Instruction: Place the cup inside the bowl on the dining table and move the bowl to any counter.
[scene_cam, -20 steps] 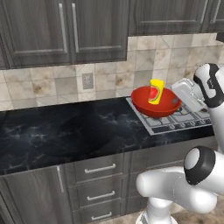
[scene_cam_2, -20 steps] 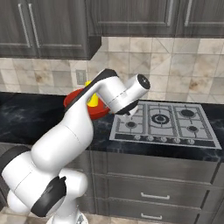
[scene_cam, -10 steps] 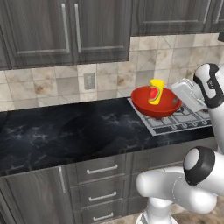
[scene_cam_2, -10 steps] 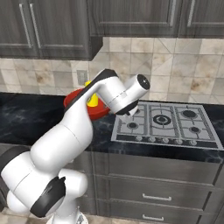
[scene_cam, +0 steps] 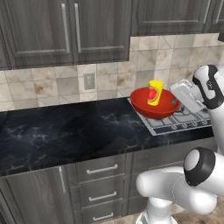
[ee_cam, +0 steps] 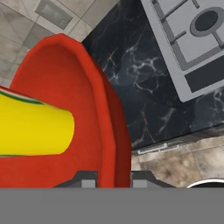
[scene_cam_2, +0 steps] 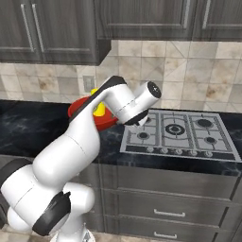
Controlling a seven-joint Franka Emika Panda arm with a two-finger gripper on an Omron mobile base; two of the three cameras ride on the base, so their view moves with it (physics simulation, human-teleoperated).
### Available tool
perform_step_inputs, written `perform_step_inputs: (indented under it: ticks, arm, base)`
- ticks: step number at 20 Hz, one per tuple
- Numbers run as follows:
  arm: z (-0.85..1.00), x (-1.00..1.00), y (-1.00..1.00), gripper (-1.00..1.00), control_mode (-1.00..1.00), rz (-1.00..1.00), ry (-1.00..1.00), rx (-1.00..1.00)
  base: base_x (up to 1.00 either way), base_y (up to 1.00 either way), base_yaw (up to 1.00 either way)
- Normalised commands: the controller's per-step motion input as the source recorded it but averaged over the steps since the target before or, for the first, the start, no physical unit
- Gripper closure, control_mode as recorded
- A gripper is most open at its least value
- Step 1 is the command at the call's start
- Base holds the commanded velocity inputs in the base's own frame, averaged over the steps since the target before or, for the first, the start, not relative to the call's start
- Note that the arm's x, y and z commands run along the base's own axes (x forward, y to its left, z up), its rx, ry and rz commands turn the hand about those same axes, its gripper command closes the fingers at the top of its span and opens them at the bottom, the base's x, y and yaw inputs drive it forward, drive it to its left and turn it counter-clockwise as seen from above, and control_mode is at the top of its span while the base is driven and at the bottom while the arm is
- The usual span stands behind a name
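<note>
bowl (scene_cam: pixel 154 106): glossy red, wide, shallow, level above the cooktop's left edge | cup (scene_cam: pixel 154 92): yellow, red mark, upright inside bowl | counter (scene_cam: pixel 78 131): black marble, under bowl

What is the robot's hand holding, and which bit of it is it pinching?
The gripper holds the wide glossy red bowl by its rim, one finger on each side of the wall. The small yellow cup stands inside the bowl.
</note>
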Motion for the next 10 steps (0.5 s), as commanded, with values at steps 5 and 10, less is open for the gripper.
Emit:
perform_step_inputs:
  ticks: [5, 10]
  arm:
    - [-0.28, 0.0, 0.32, 1.0, -1.0, 0.0, 0.0, 0.02]
    - [-0.17, 0.0, 0.35, 1.0, -1.0, 0.0, 0.0, 0.01]
  base:
    - [0.0, 0.0, 0.0]
    - [0.0, 0.0, 0.0]
